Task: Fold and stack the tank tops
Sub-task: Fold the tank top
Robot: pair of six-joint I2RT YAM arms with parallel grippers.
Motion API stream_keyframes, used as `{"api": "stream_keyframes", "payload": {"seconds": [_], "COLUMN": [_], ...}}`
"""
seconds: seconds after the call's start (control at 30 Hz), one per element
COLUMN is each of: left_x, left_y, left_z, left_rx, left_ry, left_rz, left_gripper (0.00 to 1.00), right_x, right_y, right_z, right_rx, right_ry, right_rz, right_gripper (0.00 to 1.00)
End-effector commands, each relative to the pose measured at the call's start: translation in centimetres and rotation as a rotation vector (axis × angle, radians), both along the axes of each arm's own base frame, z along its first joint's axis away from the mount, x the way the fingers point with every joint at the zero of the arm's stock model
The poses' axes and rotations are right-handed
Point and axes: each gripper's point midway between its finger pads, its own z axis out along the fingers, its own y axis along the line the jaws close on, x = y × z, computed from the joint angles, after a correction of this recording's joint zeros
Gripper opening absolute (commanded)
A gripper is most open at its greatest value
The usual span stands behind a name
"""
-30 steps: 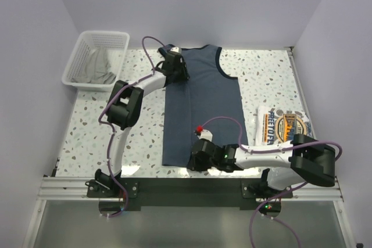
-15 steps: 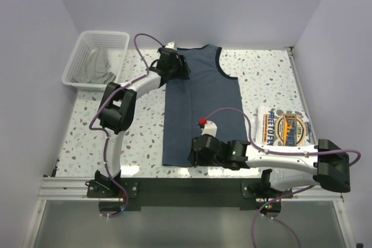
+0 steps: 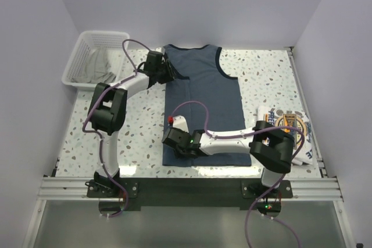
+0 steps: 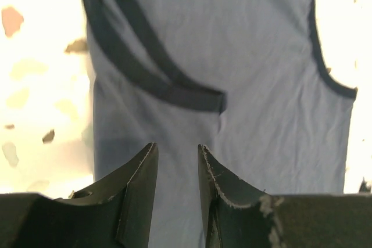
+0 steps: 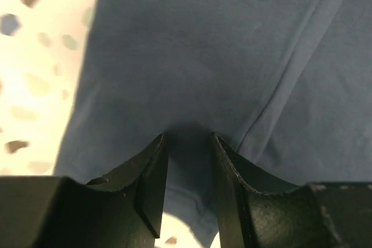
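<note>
On the table (image 3: 264, 71), the slate-blue tank top (image 3: 206, 94) lies flat at centre. Your left fingers (image 4: 142, 172) have shifted to its far-left strap, narrowly parted. Your right fingers (image 5: 152, 169) crossed to the near-left hem, narrow, grip unclear. Another fold looks likely.

**Materials and surface finishes, work table**

The slate-blue cloth tank top (image 3: 203, 94) is soft, matt fabric with darker navy trim. The white cloth tank top with a blue-orange printed graphic (image 3: 286, 127) is likewise matt. The white plastic mesh basket (image 3: 74, 62) is smooth moulded plastic. The speckled stone-pattern table top (image 3: 139, 126) is smooth with a slight sheen. The silver grooved metal rail (image 3: 64, 189) looks brushed. The left gripper (image 4: 176, 149) has matt black plastic jaws with rough, scuffed edges.
</note>
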Motion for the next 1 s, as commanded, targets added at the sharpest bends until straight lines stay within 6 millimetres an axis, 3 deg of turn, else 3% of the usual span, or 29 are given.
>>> {"api": "stream_keyframes", "payload": {"seconds": [0.0, 0.07, 0.23, 0.4, 0.57, 0.67, 0.8, 0.9, 0.97], "left_x": [-1.1, -1.3, -2.0, -2.7, -2.9, -2.6, -1.5, -0.2, 0.7], "left_y": [0.1, 1.1, 6.2, 9.8, 12.5, 14.0, 14.4, 13.2, 12.1], "left_z": [-1.4, -3.0, -7.3, -8.0, -6.6, -5.4, -3.7, -1.3, 1.5], "left_rx": [-0.001, 0.032, 0.165, 0.22, 0.264, 0.278, 0.258, 0.218, 0.167], "left_ry": [0.032, 0.075, 0.225, 0.254, 0.244, 0.226, 0.191, 0.13, 0.057], "left_rz": [-0.05, -0.014, 0.18, 0.282, 0.317, 0.34, 0.322, 0.261, 0.223], "left_gripper": [0.38, 0.38, 0.38, 0.38, 0.41, 0.44, 0.5, 0.57, 0.64], "right_x": [1.1, 0.4, -2.0, -4.3, -4.8, -4.9, -3.2, -0.7, 1.7], "right_y": [1.4, 1.8, 3.8, 7.9, 10.8, 12.9, 14.7, 13.5, 11.8], "right_z": [0.6, -0.4, -1.2, -0.7, 0.3, 1.9, 4.7, 6.9, 9.5], "right_rx": [-0.015, -0.033, -0.045, 0.045, 0.13, 0.19, 0.245, 0.282, 0.318], "right_ry": [-0.057, -0.043, -0.015, 0.037, 0.07, 0.075, 0.063, 0.036, -0.006], "right_rz": [0.054, 0.075, 0.157, 0.223, 0.24, 0.262, 0.266, 0.215, 0.17], "right_gripper": [0.38, 0.38, 0.38, 0.38, 0.38, 0.38, 0.38, 0.39, 0.39]}}
